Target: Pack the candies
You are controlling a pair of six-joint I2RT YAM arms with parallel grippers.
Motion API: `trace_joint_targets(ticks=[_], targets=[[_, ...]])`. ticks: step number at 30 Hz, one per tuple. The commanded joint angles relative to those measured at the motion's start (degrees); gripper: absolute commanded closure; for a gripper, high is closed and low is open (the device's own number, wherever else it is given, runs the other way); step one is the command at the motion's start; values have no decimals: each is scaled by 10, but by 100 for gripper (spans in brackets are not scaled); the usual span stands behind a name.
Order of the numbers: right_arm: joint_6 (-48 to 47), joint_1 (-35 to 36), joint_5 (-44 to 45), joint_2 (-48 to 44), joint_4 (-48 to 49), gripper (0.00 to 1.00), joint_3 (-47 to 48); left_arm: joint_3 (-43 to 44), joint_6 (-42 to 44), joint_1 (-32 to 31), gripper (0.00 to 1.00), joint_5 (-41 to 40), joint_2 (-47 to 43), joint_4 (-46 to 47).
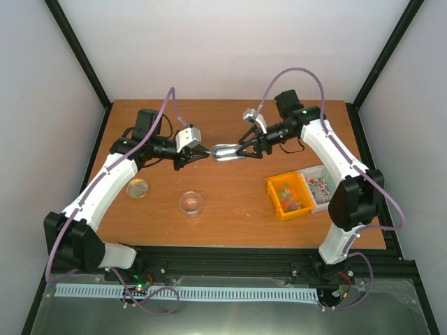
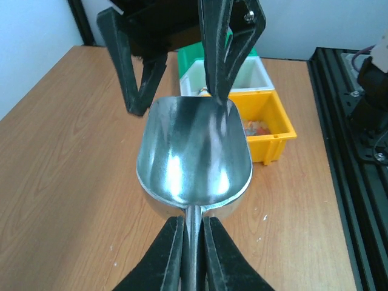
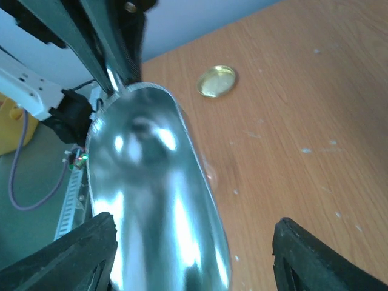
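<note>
A metal scoop point(image 1: 225, 152) hangs above the middle of the table, its bowl empty. My left gripper point(image 1: 202, 153) is shut on the scoop's thin handle point(image 2: 193, 236), with the bowl point(image 2: 194, 157) just ahead of the fingers. My right gripper point(image 1: 244, 150) stands open at the bowl's far end, one finger point(image 3: 66, 254) to each side, neither pressing on the scoop point(image 3: 151, 194). The candies point(image 1: 290, 192) lie in the orange bin point(image 1: 274, 199) at the right. More candies point(image 1: 320, 183) lie in the white bin beside it.
A small clear round jar point(image 1: 191, 202) stands open on the table in front of the arms, its gold lid point(image 1: 137, 188) lying to the left. Orange point(image 2: 276, 142), white point(image 2: 257, 73) and green point(image 2: 188, 57) bins sit together near the right edge.
</note>
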Motion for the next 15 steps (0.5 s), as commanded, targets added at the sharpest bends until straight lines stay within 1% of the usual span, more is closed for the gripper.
trace_joint_targets(ticks=[1, 5, 6, 9, 12, 15], targets=[[105, -62, 33, -29, 67, 28, -37, -3, -60, 3, 99, -55, -3, 25], [189, -127, 123, -65, 106, 26, -80, -14, -87, 5, 99, -95, -11, 41], [215, -143, 147, -78, 120, 26, -95, -21, -98, 5, 99, -102, -14, 57], [301, -200, 265, -125, 155, 23, -137, -41, -159, 6, 99, -146, -25, 119], [363, -266, 339, -147, 139, 22, -160, -51, -197, 6, 99, -191, -28, 148], [411, -347, 373, -157, 89, 20, -177, -48, -223, 6, 99, -227, -23, 155]])
